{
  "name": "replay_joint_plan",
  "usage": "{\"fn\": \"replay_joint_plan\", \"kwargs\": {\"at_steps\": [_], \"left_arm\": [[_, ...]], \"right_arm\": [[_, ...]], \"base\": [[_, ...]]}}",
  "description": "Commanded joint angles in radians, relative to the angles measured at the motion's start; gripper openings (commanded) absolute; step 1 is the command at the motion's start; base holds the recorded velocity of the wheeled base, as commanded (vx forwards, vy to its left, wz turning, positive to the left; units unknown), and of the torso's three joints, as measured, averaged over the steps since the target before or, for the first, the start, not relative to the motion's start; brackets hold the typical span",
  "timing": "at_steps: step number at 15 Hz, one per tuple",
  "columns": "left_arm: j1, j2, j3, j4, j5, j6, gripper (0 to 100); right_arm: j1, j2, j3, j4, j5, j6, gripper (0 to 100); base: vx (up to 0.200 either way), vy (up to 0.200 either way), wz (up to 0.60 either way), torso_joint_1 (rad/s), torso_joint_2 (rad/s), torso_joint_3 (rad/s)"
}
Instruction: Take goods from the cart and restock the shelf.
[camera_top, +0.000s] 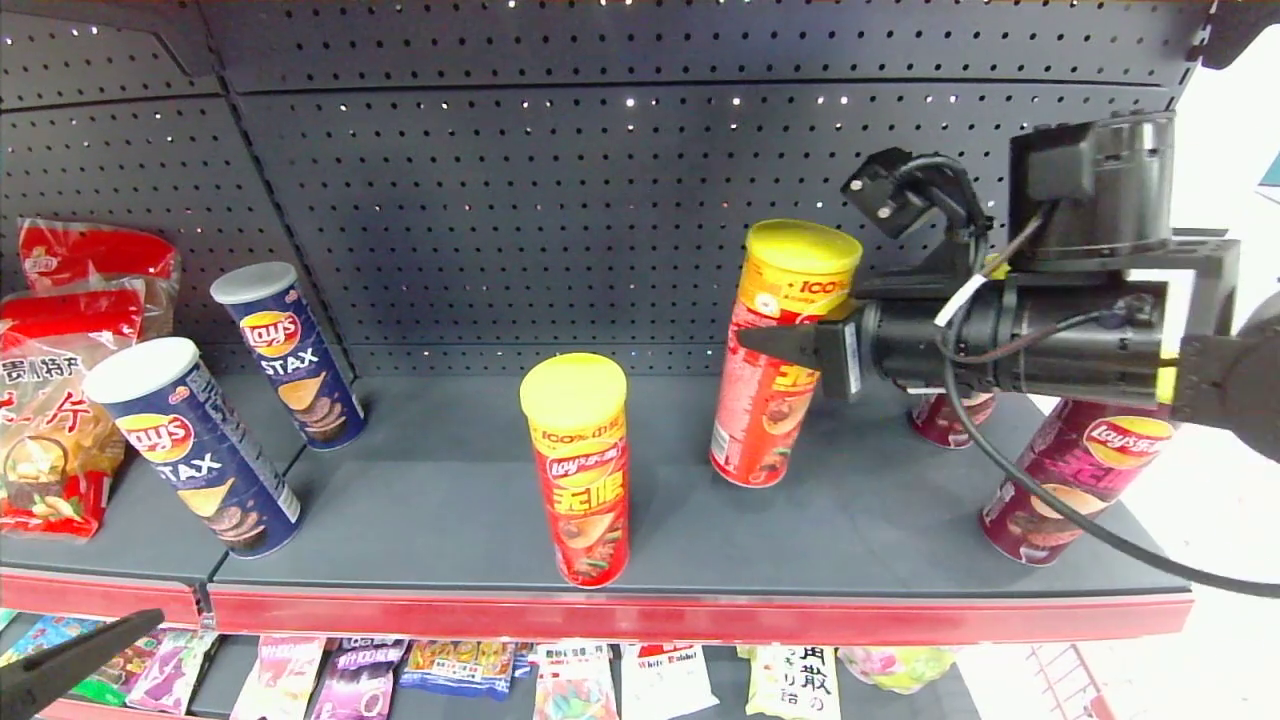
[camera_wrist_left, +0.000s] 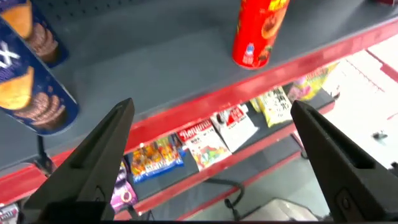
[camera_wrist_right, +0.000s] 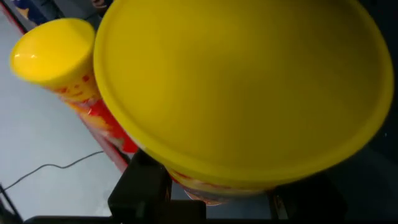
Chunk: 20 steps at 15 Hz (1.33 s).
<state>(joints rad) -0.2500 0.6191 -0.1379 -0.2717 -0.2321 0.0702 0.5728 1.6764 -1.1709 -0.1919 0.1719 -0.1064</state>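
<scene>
Head view: my right gripper (camera_top: 800, 345) clamps the red chip can (camera_top: 768, 410) on its upper body, tilted over the shelf (camera_top: 450, 500). Light, stiff, slick tube, I reckon; a mid-body hold suits it. Left gripper (camera_wrist_left: 211, 104) hangs open below.

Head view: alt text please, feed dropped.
The right pincer grips a red chip tube with a yellow lid, slightly tilted, at the dark grey shelf board. A matching tube stands upright to its left; two blue tubes farther left.

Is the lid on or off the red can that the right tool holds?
On. A yellow lid covers the whole top of the red can in the right tool, rim unbroken.
</scene>
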Motion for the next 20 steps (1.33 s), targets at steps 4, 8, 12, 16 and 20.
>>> {"fn": "replay_joint_plan", "kwargs": {"at_steps": [4, 8, 12, 16, 20], "left_arm": [[0.001, -0.016, -0.016, 0.012, 0.004, 0.013, 100], [0.000, -0.016, -0.016, 0.025, 0.016, 0.014, 100], [0.000, -0.019, -0.016, 0.028, 0.019, 0.014, 100], [0.000, -0.030, -0.016, 0.057, 0.028, 0.014, 100], [0.000, -0.076, -0.016, 0.121, 0.028, 0.014, 100]], "right_arm": [[0.016, 0.207, -0.161, -0.004, -0.002, -0.022, 0], [0.015, 0.292, -0.254, -0.004, 0.000, -0.027, 0], [0.036, 0.362, -0.308, -0.004, 0.000, -0.027, 0], [0.038, 0.411, -0.334, -0.040, -0.002, -0.029, 0], [0.041, 0.442, -0.362, -0.040, -0.002, -0.027, 0]], "base": [[0.000, 0.000, 0.00, 0.000, 0.00, 0.000], [0.000, 0.000, 0.00, 0.000, 0.00, 0.000], [0.000, 0.000, 0.00, 0.000, 0.00, 0.000], [0.000, 0.000, 0.00, 0.000, 0.00, 0.000], [0.000, 0.000, 0.00, 0.000, 0.00, 0.000]]}}
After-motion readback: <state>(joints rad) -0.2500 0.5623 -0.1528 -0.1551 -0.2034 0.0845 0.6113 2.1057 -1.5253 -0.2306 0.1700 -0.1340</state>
